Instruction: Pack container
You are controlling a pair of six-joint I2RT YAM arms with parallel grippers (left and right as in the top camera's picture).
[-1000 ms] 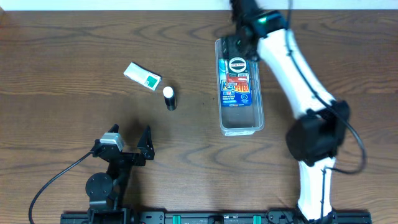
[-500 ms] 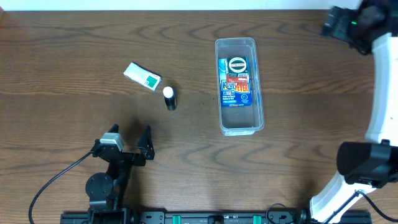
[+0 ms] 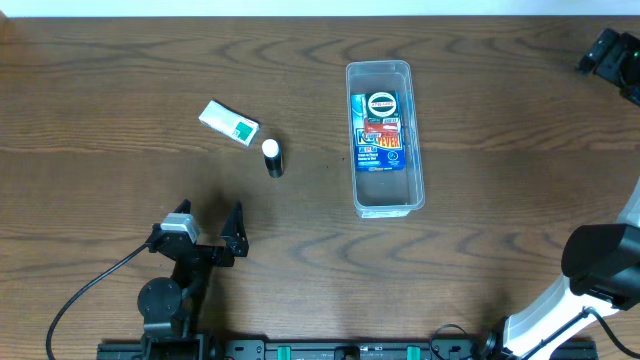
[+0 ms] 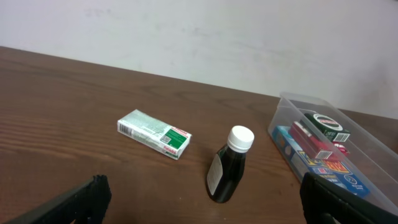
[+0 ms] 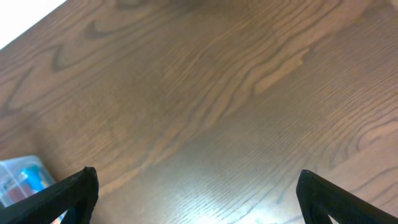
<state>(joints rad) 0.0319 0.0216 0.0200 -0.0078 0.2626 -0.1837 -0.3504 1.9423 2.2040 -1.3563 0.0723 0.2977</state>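
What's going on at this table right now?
Two robot arms are packing a clear container. It already holds some colourful packets. A green and white box and a dark bottle sit on the table to its left, not yet packed. The left tool is open and empty near the front edge. The right tool is open over bare table at the far right, holding nothing.
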